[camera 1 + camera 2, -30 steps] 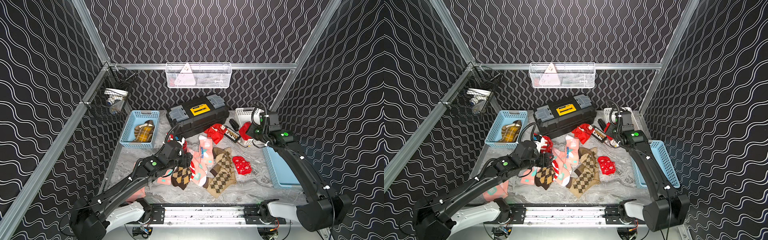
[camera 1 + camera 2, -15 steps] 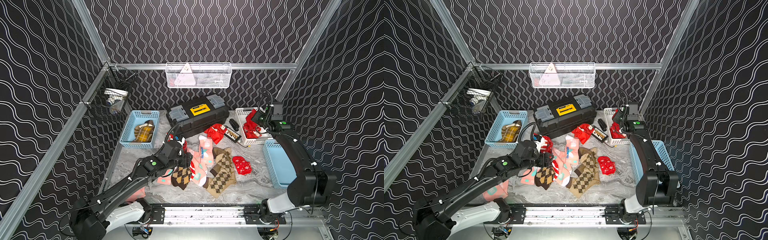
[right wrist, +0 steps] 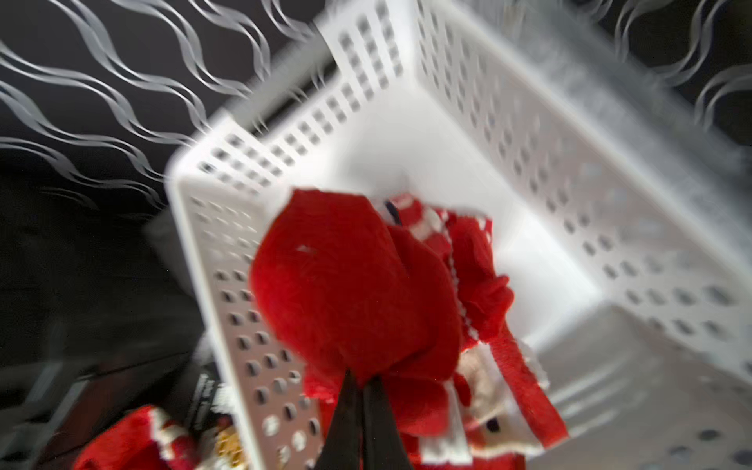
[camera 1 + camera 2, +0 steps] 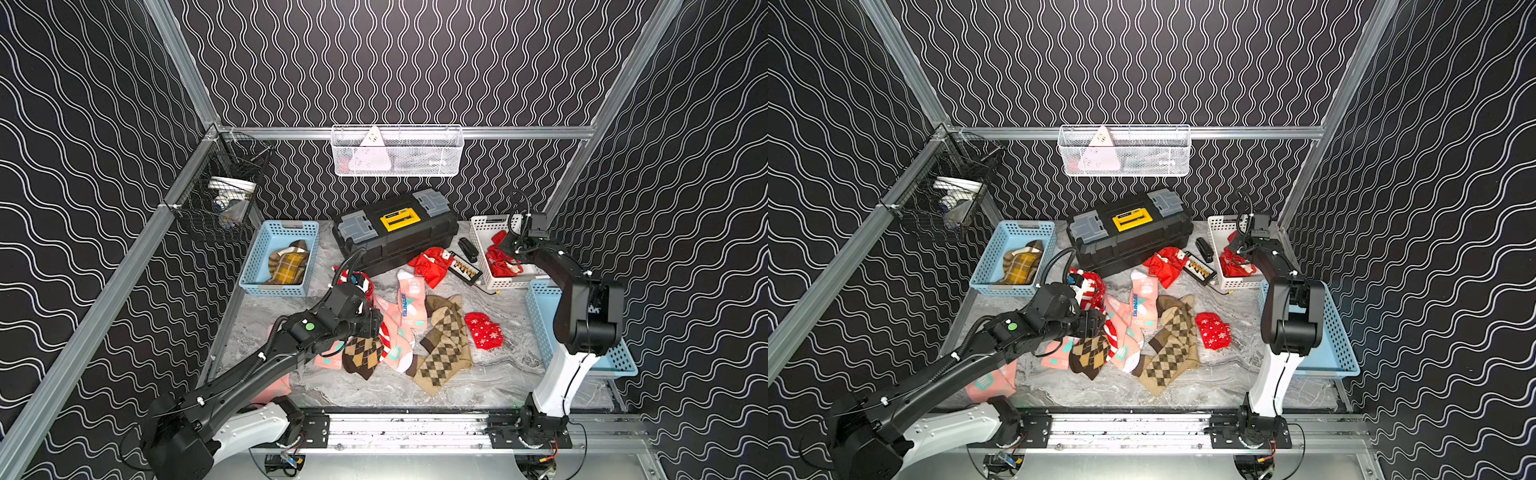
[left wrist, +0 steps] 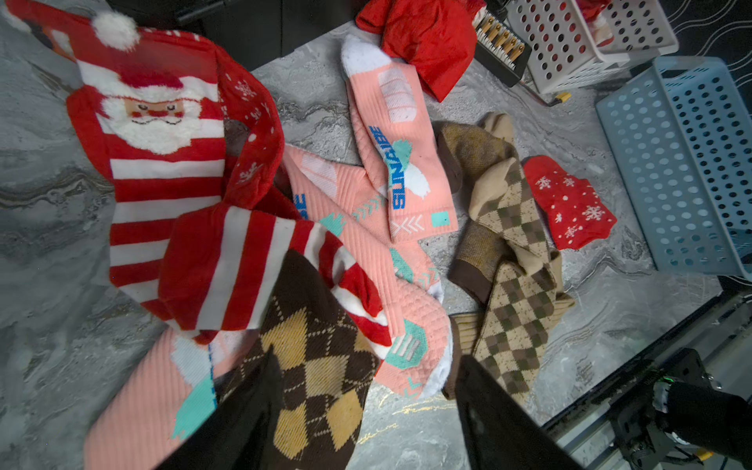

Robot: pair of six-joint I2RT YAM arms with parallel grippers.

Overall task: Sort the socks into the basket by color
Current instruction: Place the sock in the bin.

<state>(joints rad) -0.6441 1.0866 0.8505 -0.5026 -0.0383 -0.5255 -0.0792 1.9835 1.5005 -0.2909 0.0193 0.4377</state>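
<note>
Crumpled red sock (image 3: 354,293) now over basket (image 3: 529,122)

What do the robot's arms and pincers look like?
Mostly black and chunky. The left arm has a white shell at its base, a round green dot and a ribbed black cable looping beside it. The right arm has a white lower part. The left pincer and right pincer each have two flat black fingers.

- Walls (image 4: 374,62) black with white wavy lines on three sides
- Silver metal frame (image 4: 519,132) along corners and back
- Grey marbled tabletop (image 4: 332,392), evenly lit
- White mesh bin (image 4: 397,151) hung at back; black wire bin (image 4: 220,208) on left wall
</note>
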